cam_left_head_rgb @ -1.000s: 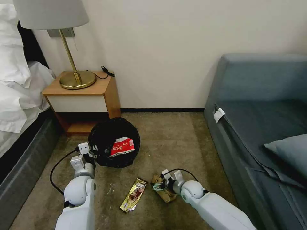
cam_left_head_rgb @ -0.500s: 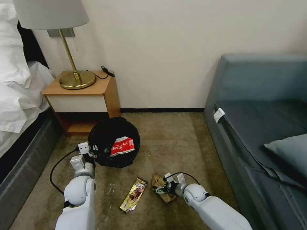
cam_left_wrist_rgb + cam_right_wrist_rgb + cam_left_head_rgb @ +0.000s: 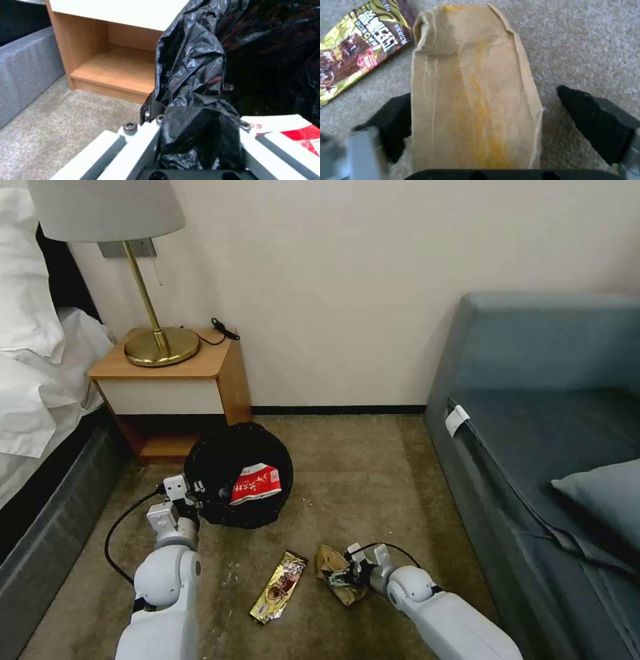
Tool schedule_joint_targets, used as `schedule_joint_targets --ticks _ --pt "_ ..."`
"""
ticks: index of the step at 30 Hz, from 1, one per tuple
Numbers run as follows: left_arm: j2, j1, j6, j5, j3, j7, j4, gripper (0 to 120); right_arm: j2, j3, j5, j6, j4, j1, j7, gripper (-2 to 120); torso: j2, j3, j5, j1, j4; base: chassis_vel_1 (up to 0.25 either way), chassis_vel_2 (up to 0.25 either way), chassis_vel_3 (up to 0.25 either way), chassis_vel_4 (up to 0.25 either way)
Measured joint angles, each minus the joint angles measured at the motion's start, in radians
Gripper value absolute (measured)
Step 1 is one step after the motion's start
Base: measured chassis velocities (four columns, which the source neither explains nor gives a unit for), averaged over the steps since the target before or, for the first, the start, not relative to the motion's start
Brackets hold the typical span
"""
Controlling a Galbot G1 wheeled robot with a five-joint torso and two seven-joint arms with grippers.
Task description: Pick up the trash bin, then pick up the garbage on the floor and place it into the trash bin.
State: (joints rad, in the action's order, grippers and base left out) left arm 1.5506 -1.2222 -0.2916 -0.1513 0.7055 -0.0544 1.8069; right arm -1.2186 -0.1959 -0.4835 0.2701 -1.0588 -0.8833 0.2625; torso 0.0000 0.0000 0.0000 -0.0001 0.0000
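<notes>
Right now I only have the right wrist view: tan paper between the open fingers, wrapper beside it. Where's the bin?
Observer: The trash bin sits ahead and to the left of the right hand, held up off the carpet in front of the nightstand.
Operator: Left hand on it?
Observer: Yes. The left hand is shut on the bin's black liner at the near rim; the left wrist view shows the bag bunched between its fingers.
Operator: Anything in it?
Observer: A red-and-white packet lies inside.
</notes>
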Motion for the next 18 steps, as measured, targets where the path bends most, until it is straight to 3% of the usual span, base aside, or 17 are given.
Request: schedule_joint_targets --ticks 7,8,9,14,18 --pt "-0.001 -0.001 0.0 0.0 0.001 0.0 0.0 1 -0.007 0.028 0.013 -0.019 0.007 -0.011 0.01 67 0.0 0.0 -0.0002 0.0 0.0 0.0 0.0 0.0 0.0" --pt "-0.001 -0.001 0.0 0.0 0.0 0.0 0.0 1 -0.006 0.033 0.02 -0.02 0.005 -0.016 0.02 57 0.0 0.0 0.0002 0.0 -0.0001 0.0 0.0 0.0 0.0" --pt "-0.001 -0.001 0.0 0.0 0.0 0.0 0.0 1 -0.006 0.033 0.02 -0.02 0.005 -0.016 0.02 57 0.0 0.0 0.0002 0.0 -0.0001 0.0 0.0 0.0 0.0" --pt "-0.003 0.002 0.0 -0.001 -0.002 0.001 -0.007 1 -0.003 0.042 0.032 -0.031 0.003 -0.026 0.028 30 0.0 0.0 0.0002 0.0 0.0001 0.0 0.0 0.0 0.0" --pt "-0.003 0.002 0.0 -0.001 -0.003 0.001 -0.009 1 -0.004 0.044 0.037 -0.035 0.003 -0.028 0.031 20 0.0 0.0 0.0002 0.0 0.0001 0.0 0.0 0.0 0.0"
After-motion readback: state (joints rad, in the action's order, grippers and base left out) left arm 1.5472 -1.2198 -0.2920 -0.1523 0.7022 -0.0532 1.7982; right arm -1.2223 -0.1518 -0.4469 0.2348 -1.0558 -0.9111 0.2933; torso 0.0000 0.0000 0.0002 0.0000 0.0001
